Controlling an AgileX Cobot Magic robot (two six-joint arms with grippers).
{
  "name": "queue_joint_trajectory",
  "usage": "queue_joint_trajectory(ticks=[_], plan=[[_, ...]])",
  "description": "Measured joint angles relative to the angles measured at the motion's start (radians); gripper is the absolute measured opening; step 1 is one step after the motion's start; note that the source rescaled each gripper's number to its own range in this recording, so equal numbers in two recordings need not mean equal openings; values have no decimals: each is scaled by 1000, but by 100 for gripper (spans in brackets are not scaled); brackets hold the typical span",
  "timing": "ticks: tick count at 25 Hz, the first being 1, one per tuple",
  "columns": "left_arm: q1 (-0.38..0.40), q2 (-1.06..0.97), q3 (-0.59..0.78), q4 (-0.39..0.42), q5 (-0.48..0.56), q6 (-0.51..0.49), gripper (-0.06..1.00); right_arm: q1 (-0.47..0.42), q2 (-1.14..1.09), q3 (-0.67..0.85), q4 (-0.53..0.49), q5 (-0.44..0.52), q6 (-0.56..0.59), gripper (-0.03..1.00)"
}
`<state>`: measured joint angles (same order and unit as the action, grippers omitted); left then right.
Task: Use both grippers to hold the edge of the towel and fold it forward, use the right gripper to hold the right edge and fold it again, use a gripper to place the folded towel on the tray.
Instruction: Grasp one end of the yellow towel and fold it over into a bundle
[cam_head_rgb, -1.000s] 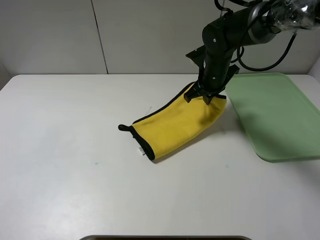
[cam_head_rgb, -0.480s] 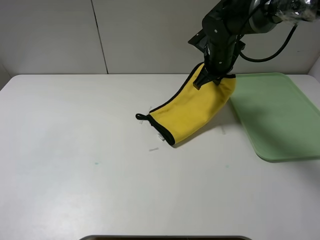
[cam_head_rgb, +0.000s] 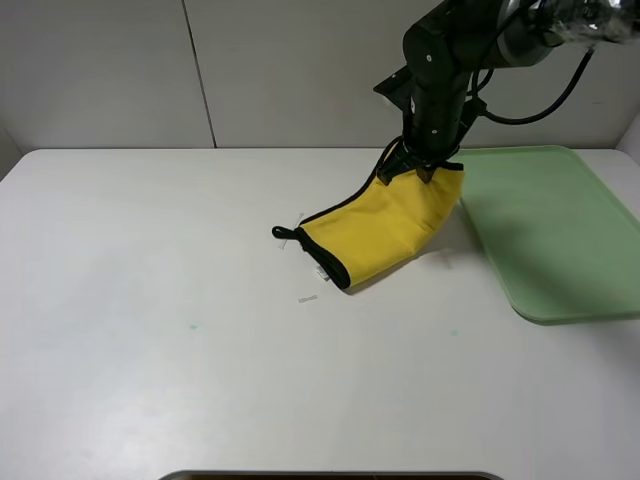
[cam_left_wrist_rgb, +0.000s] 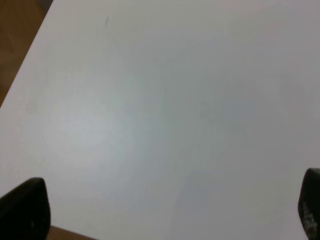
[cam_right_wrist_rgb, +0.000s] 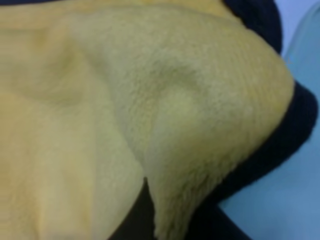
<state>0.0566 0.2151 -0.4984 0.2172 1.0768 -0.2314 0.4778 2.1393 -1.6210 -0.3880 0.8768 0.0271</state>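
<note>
Exterior high view: my right end effector (cam_head_rgb: 421, 172) is clenched on one end of the folded yellow towel (cam_head_rgb: 385, 225), holding that end raised above the white counter (cam_head_rgb: 150, 300). The towel slopes down from the grasp toward the left of the view. Its lower end rests on the counter, where the black corner loop (cam_head_rgb: 279, 233) lies flat. Black edging runs along the towel's upper side and around its lower end. The pale green tray (cam_head_rgb: 560, 240) lies on the counter just to the right of the towel, and no part of the towel is on it. A small pale scrap (cam_head_rgb: 307, 297) lies on the counter near the towel's lower end.

Right wrist view: the yellow pile of the towel (cam_right_wrist_rgb: 125, 100) fills most of the picture, with black edging along one side.

Left wrist view: my left end effector (cam_left_wrist_rgb: 167, 210) is released, its two dark fingertips (cam_left_wrist_rgb: 22, 210) set wide apart over bare counter, grasping nothing.
</note>
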Motion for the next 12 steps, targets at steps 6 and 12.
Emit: queue_joint_trajectory(ticks=[6, 12], plan=[[0, 0, 0, 0, 0, 0, 100, 84, 0, 18, -1, 15, -8, 7], [0, 0, 0, 0, 0, 0, 100, 160, 0, 18, 16, 19, -8, 7]])
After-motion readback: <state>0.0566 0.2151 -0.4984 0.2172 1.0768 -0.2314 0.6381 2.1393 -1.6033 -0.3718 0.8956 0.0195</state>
